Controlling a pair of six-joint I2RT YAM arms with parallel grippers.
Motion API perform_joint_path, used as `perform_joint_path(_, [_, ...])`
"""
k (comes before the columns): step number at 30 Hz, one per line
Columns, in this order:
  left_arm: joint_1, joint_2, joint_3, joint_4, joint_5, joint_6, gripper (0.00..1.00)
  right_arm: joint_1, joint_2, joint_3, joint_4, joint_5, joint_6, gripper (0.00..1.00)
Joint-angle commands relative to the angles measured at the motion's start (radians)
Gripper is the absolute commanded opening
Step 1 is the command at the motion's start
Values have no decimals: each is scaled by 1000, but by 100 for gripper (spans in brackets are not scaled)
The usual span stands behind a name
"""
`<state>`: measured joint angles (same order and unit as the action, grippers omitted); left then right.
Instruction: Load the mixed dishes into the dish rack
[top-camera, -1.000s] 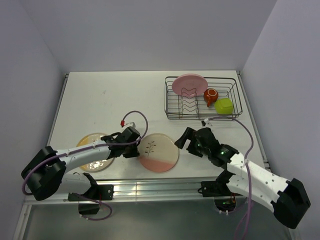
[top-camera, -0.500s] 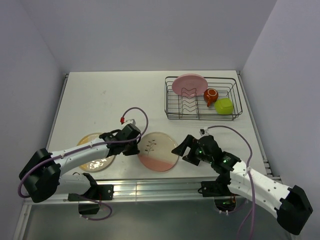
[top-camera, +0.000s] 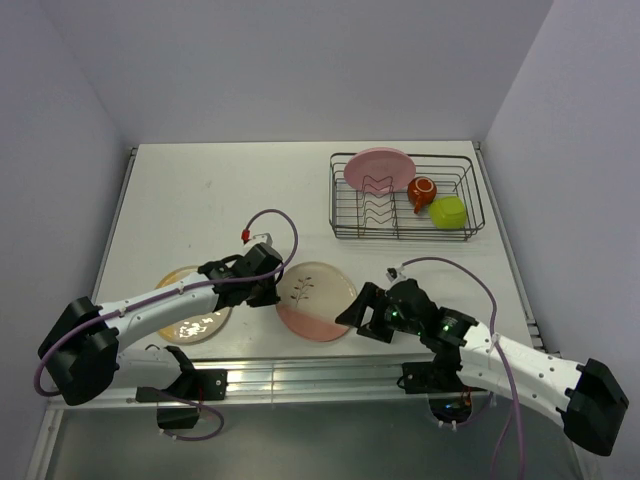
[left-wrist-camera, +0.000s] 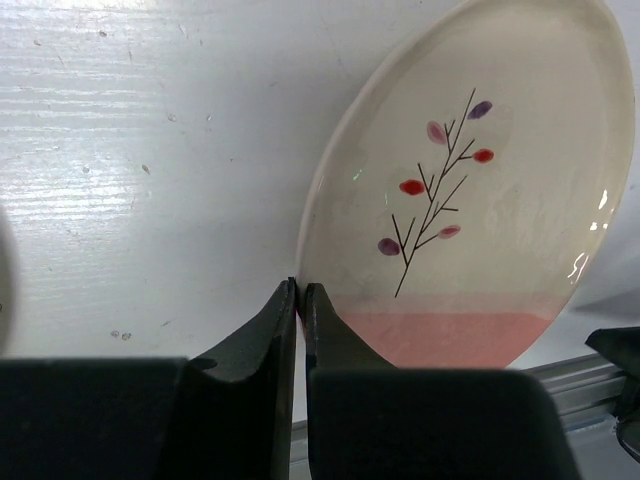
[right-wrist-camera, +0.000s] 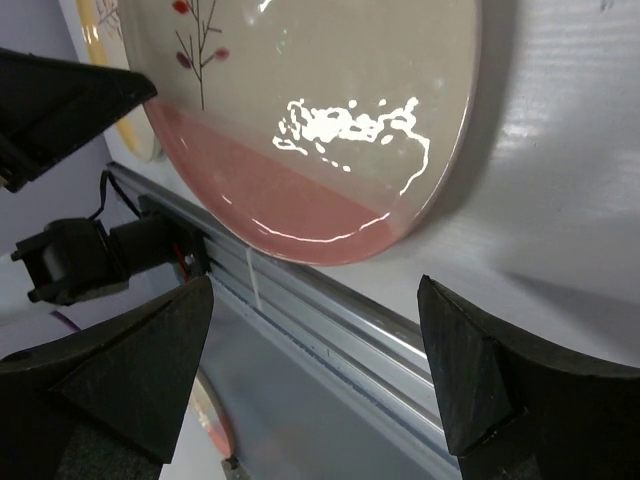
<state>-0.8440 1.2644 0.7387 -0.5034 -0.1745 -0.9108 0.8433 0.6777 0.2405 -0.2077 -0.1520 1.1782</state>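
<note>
Your desk (top-camera: 200, 200) fills the middle of the top view. The dish rack (top-camera: 400, 236) sits at its upper right, well apart from both arms.

Your left arm (top-camera: 160, 300) reaches from the lower left corner up and to the right, stretched low over the desk, with a purple cable looping above its wrist. Your right arm (top-camera: 520, 355) mirrors it, running from the lower right corner up and to the left, also low and nearly flat. The two wrists face each other across one plate.

That pink-and-cream plate (top-camera: 316, 303), with a leaf sprig painted on it, lies near the desk's front edge, low in the middle of the frame. A plain pink plate (top-camera: 378, 165) stands on edge in the rack's dividers at the rack's upper left. A yellow-and-cream plate (top-camera: 195, 322) lies at the lower left, partly covered by your left arm.

In the rack's right half sit a lime-green bowl (top-camera: 448, 211) and, just to its left, an orange-red cup (top-camera: 421, 191).

Your left claw (left-wrist-camera: 301, 290) is pinched on the left rim of the sprig plate, its fingers almost touching each other. Your right claw (right-wrist-camera: 315, 300) is spread wide at the plate's right edge, grasping nothing. Its fingers do not touch the plate.
</note>
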Motion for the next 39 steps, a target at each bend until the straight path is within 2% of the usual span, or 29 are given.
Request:
perform_joint_path(1, [-7,-33,56,-3,-13,21,0,40,-1,-41,92,-11,67,91])
perform_joint_path(9, [-10,-36,70,-17,-6,20,0,163,114,-58,197,45,152,91])
perform_joint_path(19, [-35,-66,41,-29,-3,-3,0,226,341,-130,572,83,274,91])
perform_joint_path(25, [-55,-102,16,-40,-8,-31,0,241,408,-159,695,117,322,91])
perform_joint_path(39, [-122,-97,-47,0,-5,-86,0,238,226,-171,571,233,301,91])
